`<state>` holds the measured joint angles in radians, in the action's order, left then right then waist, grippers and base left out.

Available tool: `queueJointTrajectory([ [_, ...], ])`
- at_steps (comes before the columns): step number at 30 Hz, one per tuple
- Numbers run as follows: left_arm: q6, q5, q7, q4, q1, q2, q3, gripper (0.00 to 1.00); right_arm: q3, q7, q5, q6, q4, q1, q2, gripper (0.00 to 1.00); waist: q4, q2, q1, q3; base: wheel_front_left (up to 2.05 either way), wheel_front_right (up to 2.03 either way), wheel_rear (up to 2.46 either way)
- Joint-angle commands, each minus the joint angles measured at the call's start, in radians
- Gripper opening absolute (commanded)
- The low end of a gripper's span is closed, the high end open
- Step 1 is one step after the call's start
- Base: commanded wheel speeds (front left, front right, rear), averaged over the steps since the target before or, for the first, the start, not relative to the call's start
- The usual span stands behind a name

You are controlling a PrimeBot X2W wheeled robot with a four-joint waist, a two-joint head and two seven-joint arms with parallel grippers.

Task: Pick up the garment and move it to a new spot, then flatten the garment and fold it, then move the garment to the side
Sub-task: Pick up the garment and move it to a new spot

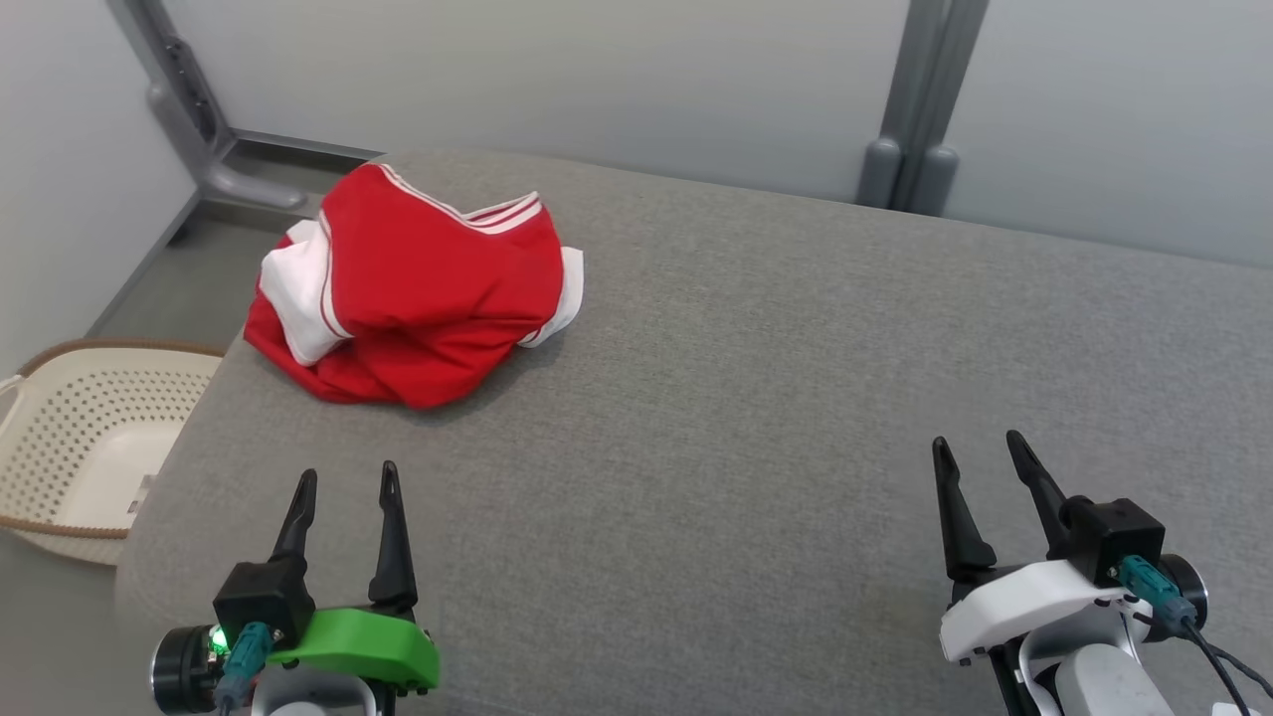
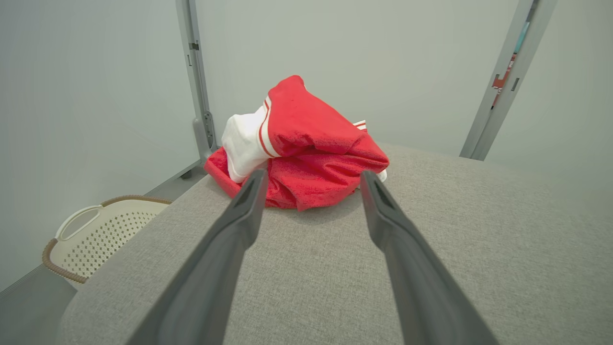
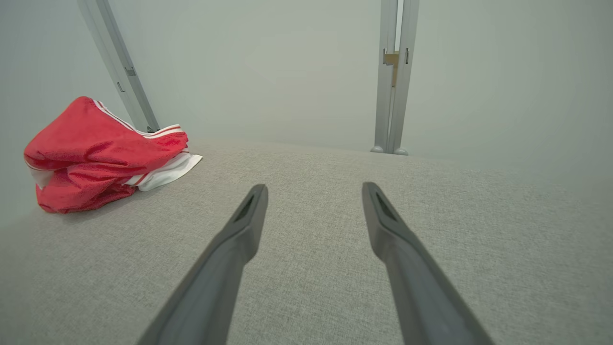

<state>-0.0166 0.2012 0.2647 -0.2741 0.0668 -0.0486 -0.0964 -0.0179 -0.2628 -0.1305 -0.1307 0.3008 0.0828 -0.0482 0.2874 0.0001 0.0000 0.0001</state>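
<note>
A crumpled red garment (image 1: 418, 288) with white stripes and white panels lies in a heap at the far left of the grey padded surface (image 1: 756, 418). My left gripper (image 1: 348, 475) stands open at the lower left, short of the heap, nothing between its fingers. In the left wrist view the garment (image 2: 306, 153) sits just beyond the open left gripper (image 2: 313, 179). My right gripper (image 1: 980, 446) is open at the lower right, far from the cloth. The right wrist view has the garment (image 3: 100, 153) off to the left of the open right gripper (image 3: 313, 189).
A cream perforated laundry basket (image 1: 90, 438) stands on the floor left of the surface, also seen as the basket (image 2: 96, 235) in the left wrist view. Grey metal posts (image 1: 920, 109) rise along the pale wall behind. The surface's rounded left edge drops off near the garment.
</note>
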Motion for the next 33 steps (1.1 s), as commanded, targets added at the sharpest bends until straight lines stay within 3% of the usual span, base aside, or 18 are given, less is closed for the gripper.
queueJointTrajectory([
  [1,0.003,-0.003,0.000,-0.001,-0.008,-0.003,0.006,1.00,-0.002,-0.003,-0.010,0.000,-0.001,-0.009,-0.004,1.00,0.076,-0.0001,0.0000,-0.002,0.00,0.00,0.00],
  [7,0.008,-0.007,0.000,-0.003,-0.015,-0.003,0.017,1.00,-0.009,-0.003,-0.012,0.000,0.002,-0.010,-0.004,1.00,0.145,-0.0001,0.0000,-0.001,0.00,0.00,0.00],
  [15,0.009,-0.009,-0.001,0.003,-0.025,-0.003,0.023,1.00,-0.017,-0.003,-0.017,0.000,0.006,-0.001,-0.004,1.00,0.184,-0.0001,0.0000,-0.002,0.00,0.00,0.00],
  [28,0.014,0.001,-0.001,-0.018,-0.019,-0.003,0.039,1.00,-0.041,-0.003,0.000,0.000,0.000,0.001,-0.004,1.00,0.148,-0.0001,0.0000,-0.007,0.00,0.00,0.00],
  [33,0.025,0.018,-0.010,-0.087,0.047,-0.014,0.047,1.00,-0.046,-0.003,0.011,0.000,-0.006,0.002,-0.004,1.00,0.127,-0.0001,0.0000,0.000,0.00,0.00,0.00],
])
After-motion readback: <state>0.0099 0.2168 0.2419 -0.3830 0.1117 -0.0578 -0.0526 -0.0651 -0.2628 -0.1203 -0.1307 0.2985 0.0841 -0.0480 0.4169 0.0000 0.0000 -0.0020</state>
